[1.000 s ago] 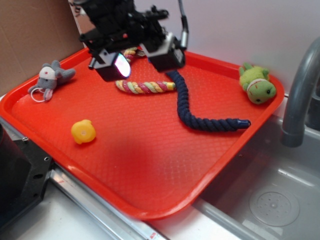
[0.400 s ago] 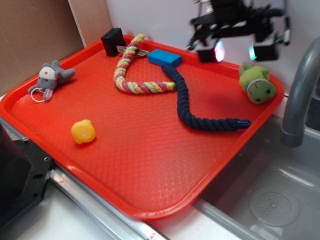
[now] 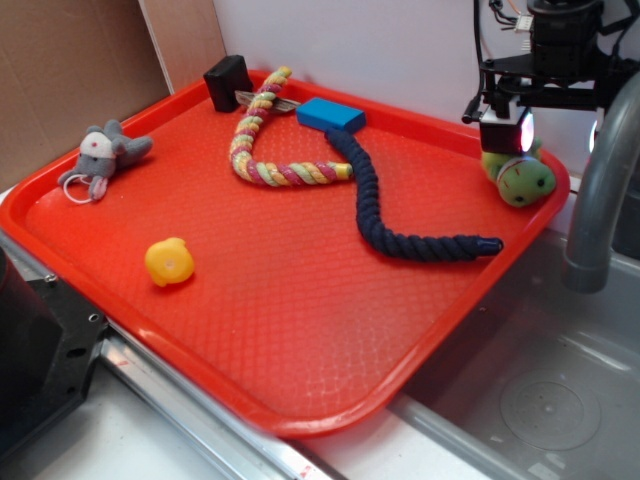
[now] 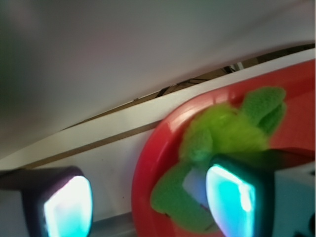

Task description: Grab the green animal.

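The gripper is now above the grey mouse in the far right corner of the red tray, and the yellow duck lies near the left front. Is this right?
One detail is wrong: the gripper hangs over the green animal, not the grey mouse, which lies at the tray's left edge. The exterior view shows this. The yellow duck does lie near the left front.

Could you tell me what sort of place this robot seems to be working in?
Probably a toy kitchen mock-up in a lab: a red tray of toys sits beside a grey sink basin with a grey faucet, and the gripper hangs over a green animal.
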`<state>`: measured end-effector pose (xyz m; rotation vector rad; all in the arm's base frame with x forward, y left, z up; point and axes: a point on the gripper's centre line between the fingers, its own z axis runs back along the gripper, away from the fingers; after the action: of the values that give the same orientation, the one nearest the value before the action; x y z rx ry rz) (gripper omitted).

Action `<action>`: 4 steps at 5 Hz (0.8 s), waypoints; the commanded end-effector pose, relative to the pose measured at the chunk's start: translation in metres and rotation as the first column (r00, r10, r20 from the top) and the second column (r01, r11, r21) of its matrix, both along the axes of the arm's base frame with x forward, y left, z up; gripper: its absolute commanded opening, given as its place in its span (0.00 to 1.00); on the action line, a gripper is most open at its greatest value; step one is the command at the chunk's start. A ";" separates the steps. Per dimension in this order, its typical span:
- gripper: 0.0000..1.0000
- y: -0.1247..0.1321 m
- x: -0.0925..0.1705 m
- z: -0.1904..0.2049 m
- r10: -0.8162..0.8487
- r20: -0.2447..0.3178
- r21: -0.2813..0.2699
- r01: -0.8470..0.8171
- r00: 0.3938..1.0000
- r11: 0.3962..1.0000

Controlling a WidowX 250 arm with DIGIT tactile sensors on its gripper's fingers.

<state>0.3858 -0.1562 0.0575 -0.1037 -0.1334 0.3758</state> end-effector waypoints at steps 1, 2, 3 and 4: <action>1.00 0.033 -0.054 0.105 -0.031 0.226 0.077 0.014 0.974 0.997; 1.00 0.040 -0.061 0.110 -0.017 0.217 0.084 -0.001 0.976 0.996; 1.00 0.040 -0.061 0.110 -0.017 0.217 0.084 -0.001 0.976 0.996; 1.00 0.040 -0.061 0.110 -0.017 0.217 0.084 -0.001 0.976 0.996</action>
<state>0.3229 -0.1155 0.1440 -0.0269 -0.3029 0.3301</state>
